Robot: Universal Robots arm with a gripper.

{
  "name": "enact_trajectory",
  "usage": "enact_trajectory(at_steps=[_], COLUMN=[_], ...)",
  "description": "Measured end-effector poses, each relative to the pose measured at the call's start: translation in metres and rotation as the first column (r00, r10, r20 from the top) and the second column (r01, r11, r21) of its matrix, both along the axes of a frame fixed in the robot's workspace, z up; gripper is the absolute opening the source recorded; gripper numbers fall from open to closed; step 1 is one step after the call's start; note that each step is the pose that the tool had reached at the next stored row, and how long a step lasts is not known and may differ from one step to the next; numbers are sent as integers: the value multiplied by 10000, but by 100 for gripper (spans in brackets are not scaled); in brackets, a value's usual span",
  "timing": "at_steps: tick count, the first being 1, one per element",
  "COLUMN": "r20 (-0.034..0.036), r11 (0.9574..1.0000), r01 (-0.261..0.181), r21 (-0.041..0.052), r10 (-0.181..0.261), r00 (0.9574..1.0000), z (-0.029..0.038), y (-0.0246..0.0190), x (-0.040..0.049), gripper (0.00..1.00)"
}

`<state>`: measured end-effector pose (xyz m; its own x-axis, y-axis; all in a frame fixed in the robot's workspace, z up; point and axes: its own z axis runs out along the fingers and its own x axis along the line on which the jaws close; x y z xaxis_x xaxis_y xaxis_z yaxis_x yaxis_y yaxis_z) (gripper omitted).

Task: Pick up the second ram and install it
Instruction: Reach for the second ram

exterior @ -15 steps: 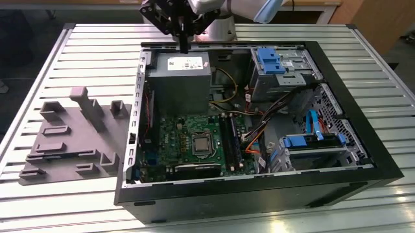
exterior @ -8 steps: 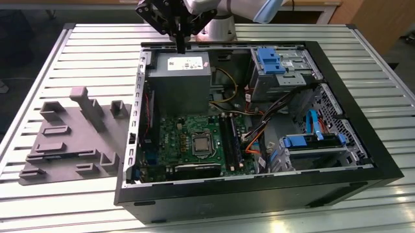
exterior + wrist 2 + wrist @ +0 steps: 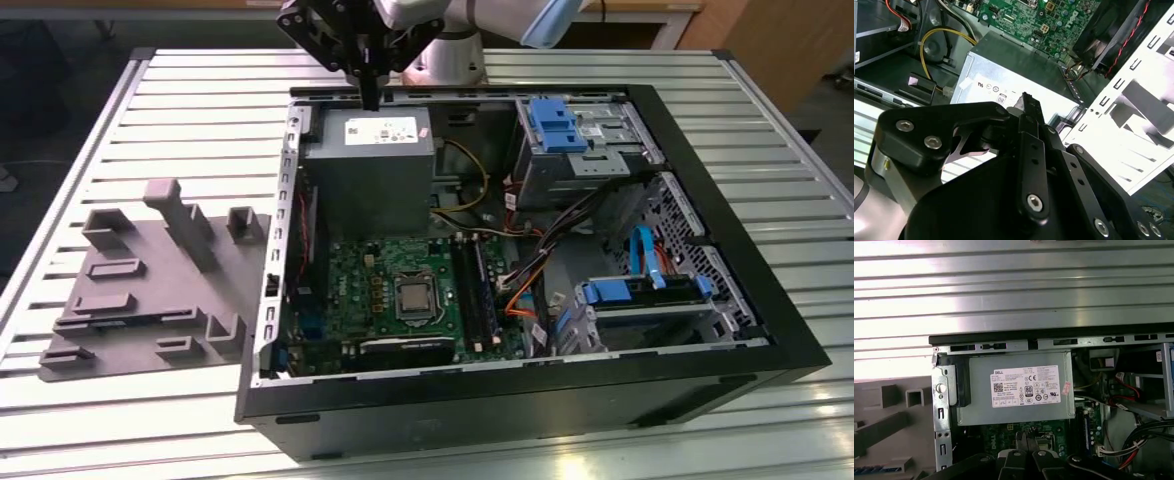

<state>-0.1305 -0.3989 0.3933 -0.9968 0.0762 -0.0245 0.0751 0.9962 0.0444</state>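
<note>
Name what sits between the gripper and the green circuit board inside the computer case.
In the exterior view, the grey power supply box sits between the gripper and the green circuit board.

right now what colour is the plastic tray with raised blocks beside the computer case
Medium grey; the plastic tray shows best in the exterior view.

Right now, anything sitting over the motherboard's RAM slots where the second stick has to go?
Nothing visible lies on the black slots. Orange cables run close beside them on the exterior view's right. The gripper hangs over the power supply, well away from the slots.
</note>
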Motion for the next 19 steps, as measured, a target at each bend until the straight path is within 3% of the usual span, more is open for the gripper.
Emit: enact_trajectory(at_steps=[8,9,19], r20=[0,0,0], r11=[10000,10000,10000], r01=[0,0,0], r21=[1,0,0], r10=[0,0,0], r00=[10000,10000,10000], z=[0,0,0], y=[0,0,0], x=[-17,-81,-110], gripper=[11,11,11])
